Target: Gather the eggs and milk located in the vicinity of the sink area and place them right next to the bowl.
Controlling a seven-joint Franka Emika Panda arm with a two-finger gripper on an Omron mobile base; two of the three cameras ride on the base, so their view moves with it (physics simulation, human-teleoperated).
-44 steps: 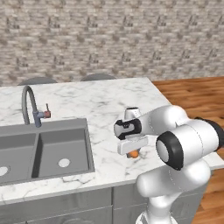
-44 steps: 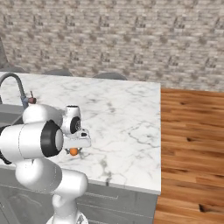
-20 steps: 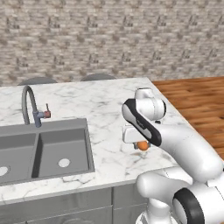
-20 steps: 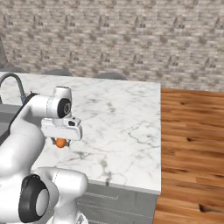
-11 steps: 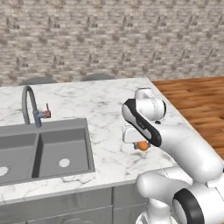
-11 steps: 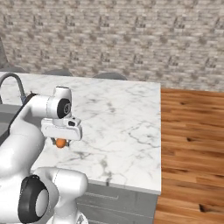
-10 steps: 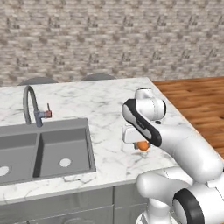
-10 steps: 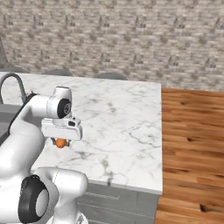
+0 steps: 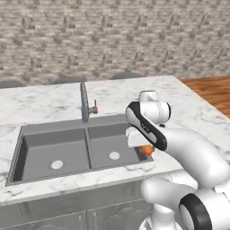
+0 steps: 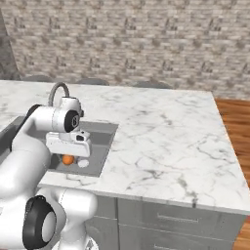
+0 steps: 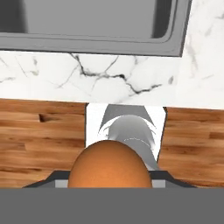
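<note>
Your base has rolled along the tabletop [image 10: 161,132] since a moment ago, so the sink [image 9: 67,152] now sits ahead while the pincer [image 9: 146,150] stays clamped on one egg [image 11: 110,164], the bowl yet to be reached.

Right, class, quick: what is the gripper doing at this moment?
Gripper: closed on an orange-brown egg, held over the sink's near edge.
</note>
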